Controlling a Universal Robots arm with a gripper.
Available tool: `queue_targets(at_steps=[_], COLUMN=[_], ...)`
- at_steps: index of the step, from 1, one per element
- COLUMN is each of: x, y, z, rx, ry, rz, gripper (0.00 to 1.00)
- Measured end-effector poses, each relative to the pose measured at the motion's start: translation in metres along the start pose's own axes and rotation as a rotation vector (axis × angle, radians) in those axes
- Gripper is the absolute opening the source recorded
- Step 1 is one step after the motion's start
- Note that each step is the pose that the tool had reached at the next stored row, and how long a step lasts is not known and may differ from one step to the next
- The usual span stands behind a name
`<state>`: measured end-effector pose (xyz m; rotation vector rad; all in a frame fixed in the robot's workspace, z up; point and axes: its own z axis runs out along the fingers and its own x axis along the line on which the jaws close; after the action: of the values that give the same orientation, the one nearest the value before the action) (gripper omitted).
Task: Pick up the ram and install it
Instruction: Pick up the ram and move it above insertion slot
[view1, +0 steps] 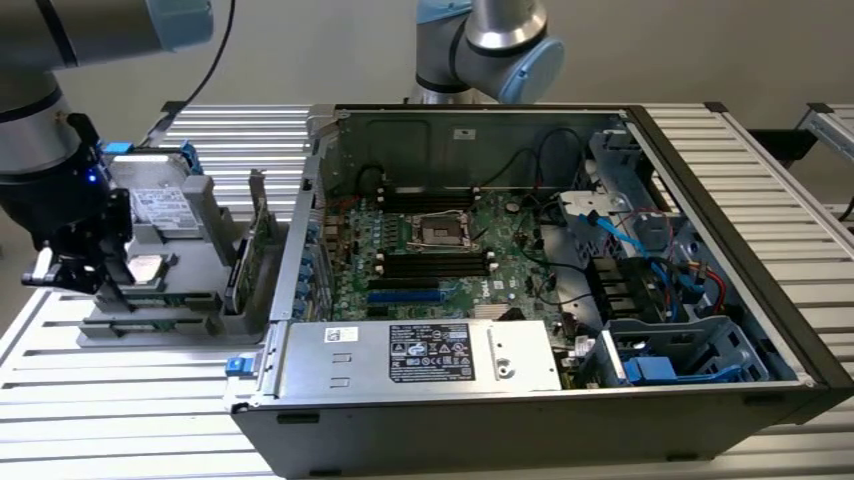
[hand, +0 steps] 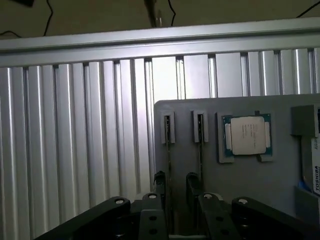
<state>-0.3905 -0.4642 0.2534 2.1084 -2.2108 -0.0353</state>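
Two ram sticks stand on edge in slots of a grey holder; from above they show as thin dark lines, one ram and a second ram beside it. My gripper hangs just above them, open, with its dark fingertips on either side of the first stick and not touching it. In the exterior view my gripper is low over the front of the holder, on that view's left, away from the open computer case. Black memory slots lie on the motherboard.
A processor chip lies in a recess of the holder beside the sticks, and a hard drive sits further along. An expansion card stands upright in the holder, on the side nearest the case. A second arm stands behind the case. Ribbed aluminium table surrounds everything.
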Motion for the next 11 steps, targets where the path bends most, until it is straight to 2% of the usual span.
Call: queue_targets(at_steps=[6,11], x=[0.0,0.003], y=[-0.0008,-0.0021], z=[0.0109,0.019], rx=[0.0037,0.0048], ry=[0.0061,0.0058], rz=[-0.079,-0.102], gripper=[0.31,0.31])
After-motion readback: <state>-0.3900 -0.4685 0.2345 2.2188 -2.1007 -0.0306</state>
